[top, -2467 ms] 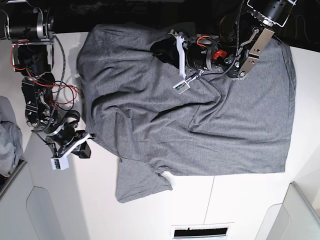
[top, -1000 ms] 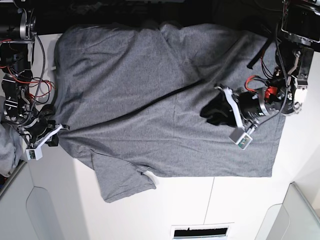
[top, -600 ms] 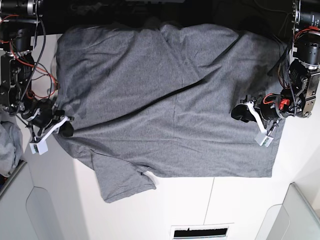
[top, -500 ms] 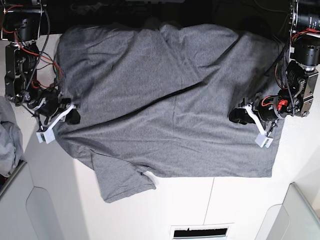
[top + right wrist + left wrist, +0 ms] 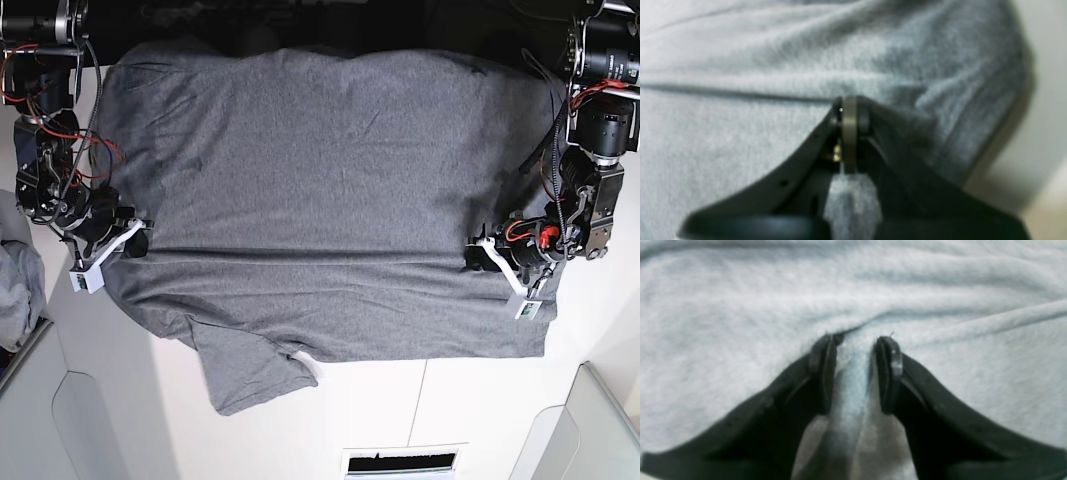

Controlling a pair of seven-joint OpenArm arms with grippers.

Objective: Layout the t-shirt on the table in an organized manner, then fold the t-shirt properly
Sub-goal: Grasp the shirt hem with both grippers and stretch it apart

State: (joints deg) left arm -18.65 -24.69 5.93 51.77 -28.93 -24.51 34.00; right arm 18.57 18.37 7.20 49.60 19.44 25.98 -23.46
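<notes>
The t-shirt [image 5: 330,200] lies spread across the table [image 5: 400,410], a broad charcoal-grey sheet that fills most of the base view. Its far edge runs off into the dark strip at the top of that view, and its near edge lies roughly straight along the white surface. One short sleeve [image 5: 250,375] sticks out from the lower left of the body toward the near side of the table, with a small fold of cloth turned up at its inner corner. Shallow creases cross the fabric from side to side, most of them at mid-height between the two arms.

The right gripper [image 5: 128,243] sits at the shirt's left edge in the base view. In its wrist camera the jaws are pressed together, with a thin ridge of grey cloth pinched at the tips [image 5: 849,113] (bare pale tabletop shows just past the cloth edge on that side).

The left gripper [image 5: 480,256] rests on the opposite side of the shirt, a little in from the right edge. Its wrist camera shows the two fingers [image 5: 821,373] standing apart, their tips pressed down into the fabric and a raised fold of cloth sitting between them; whether that fold is truly gripped I cannot tell.

At the far left of the base view, off the table, a paler grey heap of cloth [image 5: 18,290] is partly visible.
</notes>
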